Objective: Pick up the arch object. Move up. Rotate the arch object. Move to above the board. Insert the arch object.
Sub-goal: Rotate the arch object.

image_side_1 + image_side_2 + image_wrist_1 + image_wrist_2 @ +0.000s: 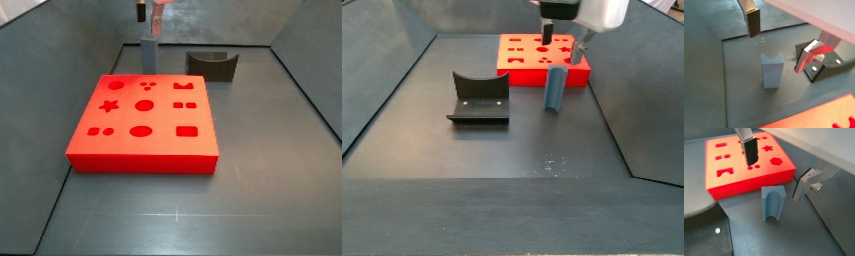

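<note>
The arch object point(772, 70) is a slim grey-blue block with a curved scoop in its top. It stands upright on the grey floor just beside the red board point(744, 165), and shows in both wrist views point(773, 202) and both side views point(150, 50) point(555, 88). My gripper point(779, 52) hangs above it, open and empty, with one finger on each side of the block and apart from it. The gripper also shows in the other wrist view point(775, 181) and in the side views point(567, 42) point(151, 10). The board's top has shaped cut-outs.
The fixture point(478, 98), a dark L-shaped bracket on a base plate, stands on the floor near the arch object; it also shows in a side view point(211, 65) and a wrist view point(824, 65). Grey walls point(396, 70) enclose the floor.
</note>
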